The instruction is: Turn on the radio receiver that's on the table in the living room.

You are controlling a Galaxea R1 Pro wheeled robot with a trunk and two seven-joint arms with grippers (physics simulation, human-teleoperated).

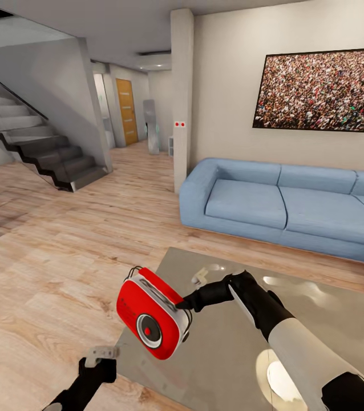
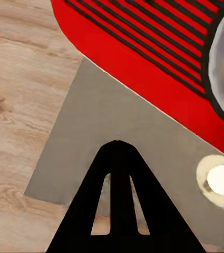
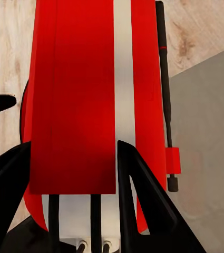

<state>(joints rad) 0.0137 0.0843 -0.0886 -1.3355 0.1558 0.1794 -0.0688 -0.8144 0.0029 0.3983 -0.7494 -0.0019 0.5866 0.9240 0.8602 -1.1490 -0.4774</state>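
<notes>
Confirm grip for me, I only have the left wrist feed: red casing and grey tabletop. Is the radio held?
Observer: Yes. Right gripper is clamped on the radio; in the right wrist view its fingers straddle the body.
Operator: Resting on the table?
Observer: Looks lifted and tilted over the table corner, dial facing the head camera.
Operator: Left gripper?
Observer: Left gripper is below the radio, apart from it, holding nothing.

Sofa point(image 1: 296, 208) and table point(image 1: 319, 319) cut off rightward

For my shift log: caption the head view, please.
Right gripper holds the red radio receiver above the grey table; left gripper waits below.
</notes>
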